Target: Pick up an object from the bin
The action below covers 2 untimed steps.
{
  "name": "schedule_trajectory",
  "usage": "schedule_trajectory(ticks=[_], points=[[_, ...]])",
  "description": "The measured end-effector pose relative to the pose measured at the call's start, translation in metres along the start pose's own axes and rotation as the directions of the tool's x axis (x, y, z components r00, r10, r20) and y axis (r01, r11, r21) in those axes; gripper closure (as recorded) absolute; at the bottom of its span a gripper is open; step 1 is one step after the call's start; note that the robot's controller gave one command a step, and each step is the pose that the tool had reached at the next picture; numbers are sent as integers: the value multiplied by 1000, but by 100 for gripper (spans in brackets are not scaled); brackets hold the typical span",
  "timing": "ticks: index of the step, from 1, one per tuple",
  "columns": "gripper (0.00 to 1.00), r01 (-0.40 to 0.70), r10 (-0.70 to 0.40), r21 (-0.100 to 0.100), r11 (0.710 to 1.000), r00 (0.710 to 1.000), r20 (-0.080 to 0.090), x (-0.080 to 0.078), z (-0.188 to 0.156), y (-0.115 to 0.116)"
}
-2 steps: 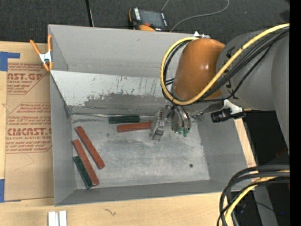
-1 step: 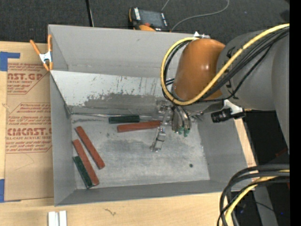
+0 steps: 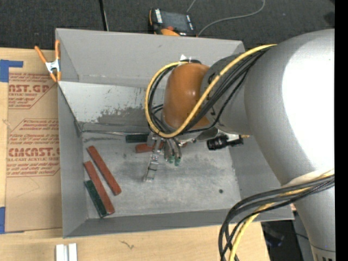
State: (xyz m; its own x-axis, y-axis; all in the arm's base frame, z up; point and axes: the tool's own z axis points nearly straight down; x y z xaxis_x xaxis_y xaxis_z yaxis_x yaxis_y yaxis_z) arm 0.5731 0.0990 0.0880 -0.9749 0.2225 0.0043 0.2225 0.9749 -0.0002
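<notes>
Along the left edge of the grey metal bin (image 3: pixel 109 99), toward its near-left corner, three flat sticks are laid side by side: two red-brown sticks (image 3: pixel 102 170) and one dark green stick (image 3: pixel 93 198). Further right, close to the back wall, a small dark piece (image 3: pixel 135 138) and a short red-brown piece (image 3: pixel 143 148) are seen just beside each other. The gripper's slim pale grey finger is just beneath them. The gripper (image 3: pixel 165 156) is held low over the floor's middle, just right of these two pieces; whether it is clenched or released cannot be told, and nothing can be seen grasped. One of these two pieces is judged the likeliest target. For a clean pick, the gripper should be centred across its narrow width and lowered fully before closing, so the neighbouring pieces are not caught. To the right, a black cylindrical thing (image 3: pixel 220 142) is seen.
</notes>
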Motion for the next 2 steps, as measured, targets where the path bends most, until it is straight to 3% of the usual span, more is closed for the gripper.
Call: schedule_trajectory(ticks=[1,2], points=[[0,29,-29,0,1000,1000,9,-17,18,11],[100,29,-29,-4,1000,999,17,-19,14,12]])
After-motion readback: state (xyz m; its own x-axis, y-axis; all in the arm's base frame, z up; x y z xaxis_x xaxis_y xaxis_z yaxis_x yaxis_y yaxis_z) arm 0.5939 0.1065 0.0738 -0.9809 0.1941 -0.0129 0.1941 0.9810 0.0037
